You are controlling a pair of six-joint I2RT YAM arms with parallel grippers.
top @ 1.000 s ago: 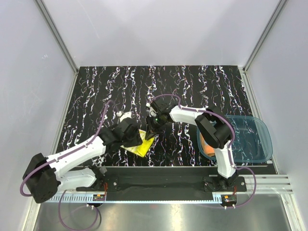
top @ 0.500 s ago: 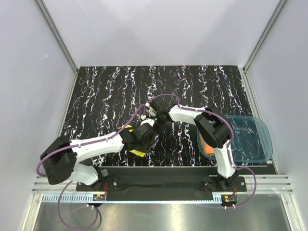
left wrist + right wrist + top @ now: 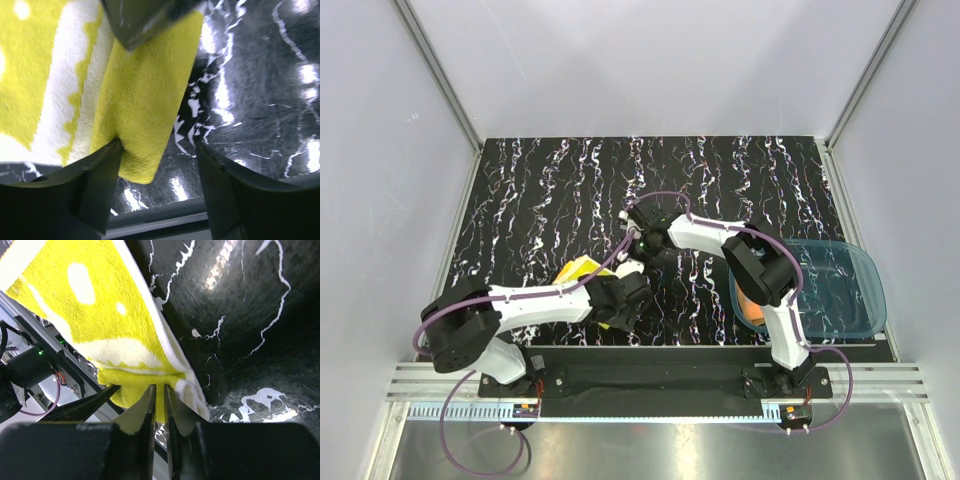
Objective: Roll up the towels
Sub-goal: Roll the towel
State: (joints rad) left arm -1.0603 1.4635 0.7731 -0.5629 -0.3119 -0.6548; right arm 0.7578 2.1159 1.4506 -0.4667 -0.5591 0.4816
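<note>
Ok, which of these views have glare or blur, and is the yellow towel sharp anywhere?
Left wrist: glare streaks blow out the glossy table, and the left fingers are dark and soft; the yellow towel is sharp. Right wrist: towel nap crisp, right fingers blurred. Top external: even light, towel mostly hidden by the arms.

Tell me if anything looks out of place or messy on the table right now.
The yellow towel is not lying flat: the right gripper pinches one edge, and a flap folds over beside the open left gripper. An orange patch shows in the blue tray, mostly hidden behind the right arm.
</note>
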